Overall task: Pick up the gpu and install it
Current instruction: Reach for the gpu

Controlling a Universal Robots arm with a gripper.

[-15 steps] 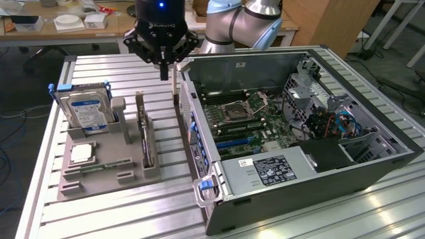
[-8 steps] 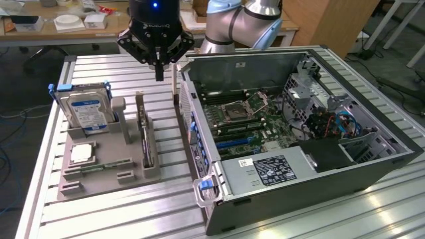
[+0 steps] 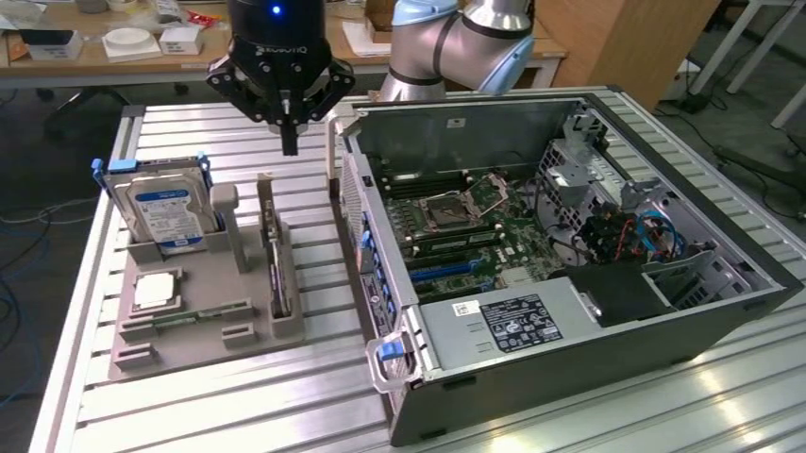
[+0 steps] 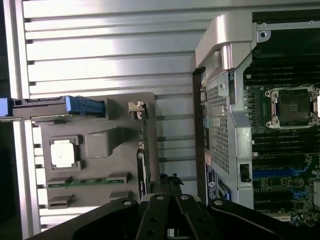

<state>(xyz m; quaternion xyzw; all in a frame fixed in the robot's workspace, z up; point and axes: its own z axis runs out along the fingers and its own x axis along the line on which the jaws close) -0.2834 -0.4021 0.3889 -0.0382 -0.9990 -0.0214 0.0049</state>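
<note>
Hovering above the case-side edge of the grey parts holder (image 3: 240, 283), the gripper (image 3: 290, 143) has its fingers pressed together and carries nothing. It hangs well clear of the gpu (image 3: 278, 274), which sits in a narrow slot along the side of the holder nearest the open computer case (image 3: 605, 368). The hard drive (image 3: 164, 212) stands in its own cradle on the holder's other side. The gpu stands on its long edge, thin top edge up and black faces vertical. Its long axis runs from the far side of the table toward the near side in the exterior view, roughly parallel to the case wall beside it. In the wrist view the card (image 4: 142, 165) shows edge-on as a dark strip, with a pale piece, probably the end bracket, at its far end. The fingertips (image 4: 170, 181) lie just off the card's line, toward the case. Judgement: a good grasp needs the fingers spread first, set squarely across the card's thickness near mid-length, and lowered straight so neither pad catches the slot walls.
</note>
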